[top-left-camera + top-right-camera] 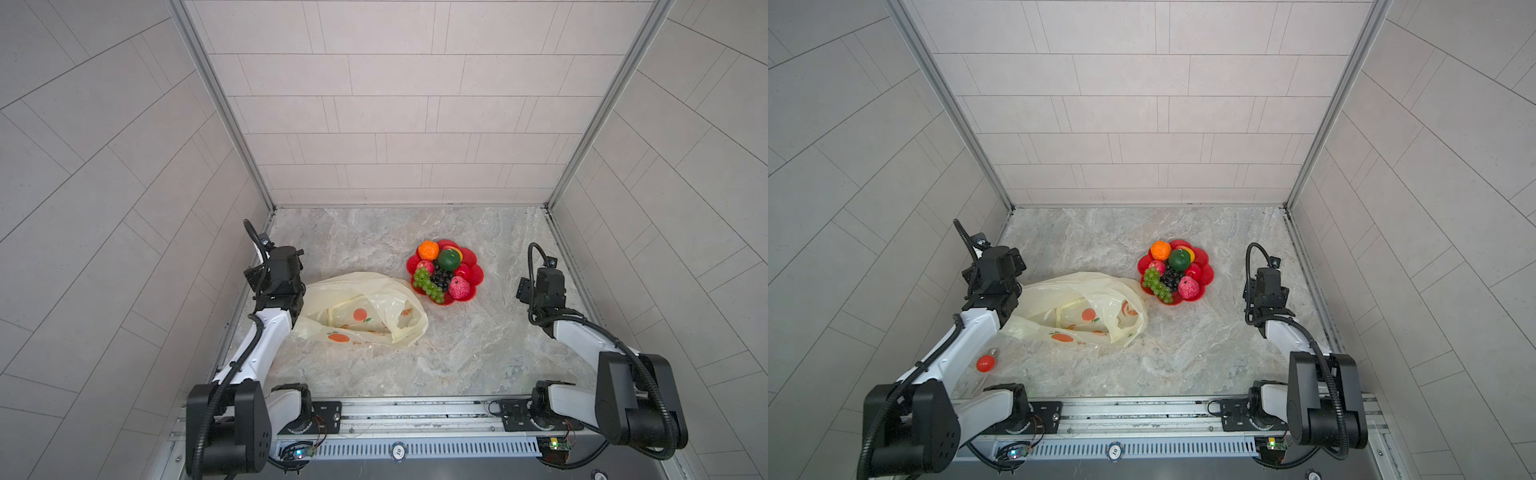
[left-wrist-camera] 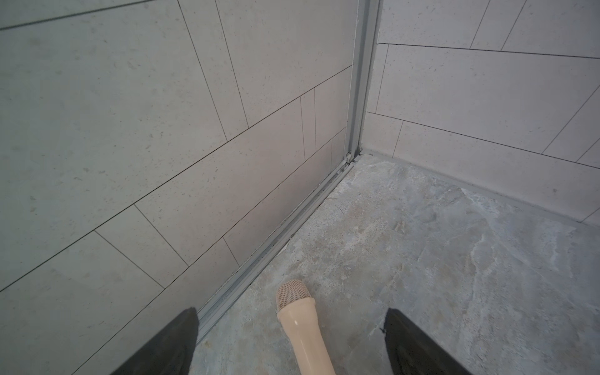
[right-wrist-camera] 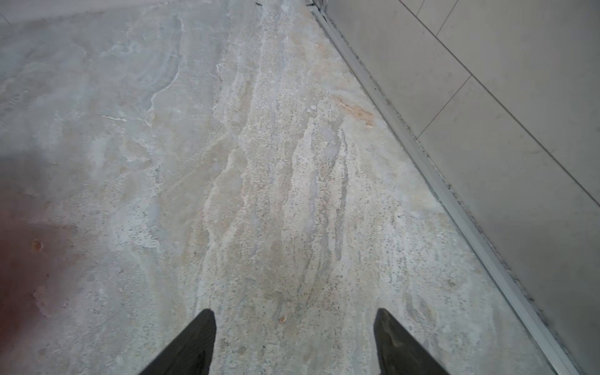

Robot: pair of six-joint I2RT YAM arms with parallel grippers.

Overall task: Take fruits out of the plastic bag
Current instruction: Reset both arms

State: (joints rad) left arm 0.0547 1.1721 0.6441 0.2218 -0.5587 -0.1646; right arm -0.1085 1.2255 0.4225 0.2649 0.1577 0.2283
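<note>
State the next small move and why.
Probably withdraw the left end effector and right end effector, both open, to rest: the toy fruits sit heaped on the red flower-shaped plate, and no fruit shows through the pale yellow crinkly plastic bag.

Toy fruits [image 1: 441, 275] heaped together just beside crumpled, pale-yellow plastic bag [image 1: 361, 307].

- One bag [image 1: 361, 307]
- One plate [image 1: 477, 274]
- One orange [image 1: 428, 249]
- One dark green fruit [image 1: 449, 259]
- One mango [image 1: 457, 251]
- Two apples [image 1: 424, 266] [image 1: 462, 272]
- One green grape bunch [image 1: 428, 283]
- One dark grape bunch [image 1: 441, 276]
- One pink fruit [image 1: 459, 287]
- One bulb [image 1: 986, 363]
- One microphone [image 2: 305, 331]
</note>
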